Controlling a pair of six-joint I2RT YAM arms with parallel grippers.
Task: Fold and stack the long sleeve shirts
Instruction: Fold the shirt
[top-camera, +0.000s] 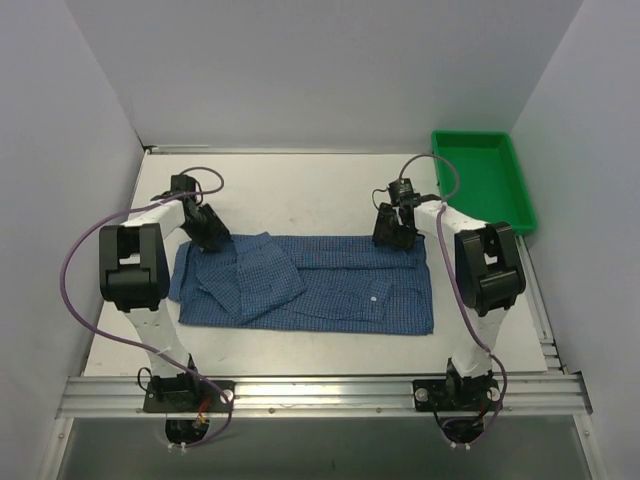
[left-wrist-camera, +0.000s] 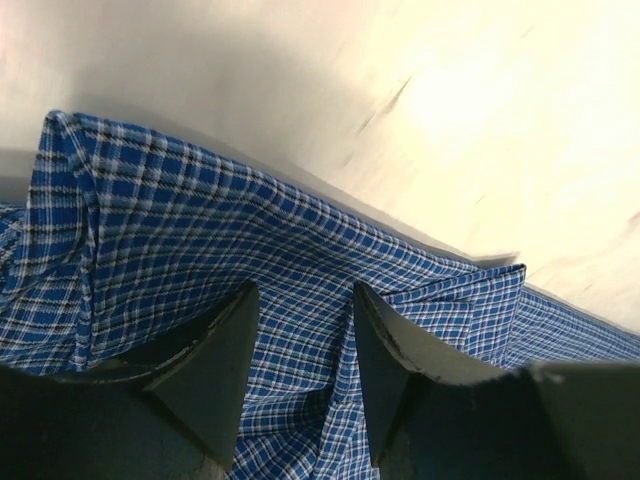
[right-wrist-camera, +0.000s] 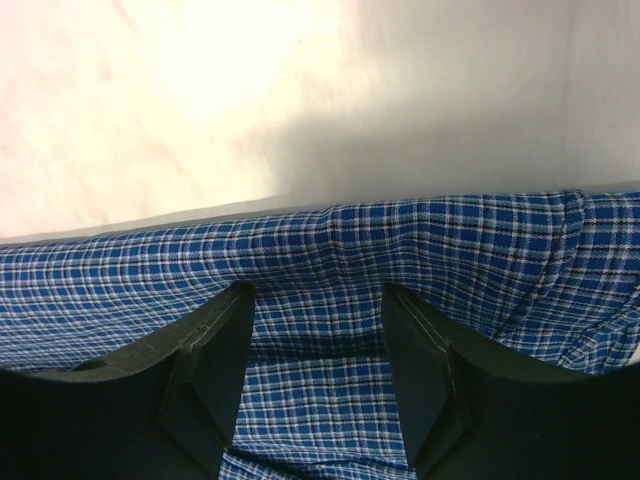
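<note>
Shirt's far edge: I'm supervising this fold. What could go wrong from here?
Both claws stand open at the far edge of the shirt. The left claw straddles bunched cloth, so it may pinch extra layers. The right claw sits over flat cloth and may slip off. The sleeve folded on top could slide open.

Left claw (top-camera: 212, 238) and right claw (top-camera: 395, 238) reach forward, low, jaws parted.

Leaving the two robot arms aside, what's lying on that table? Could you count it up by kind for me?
Blue fine-checked cloth long sleeve shirt: 1
Green rectangular plastic tray: 1
Total: 2
</note>
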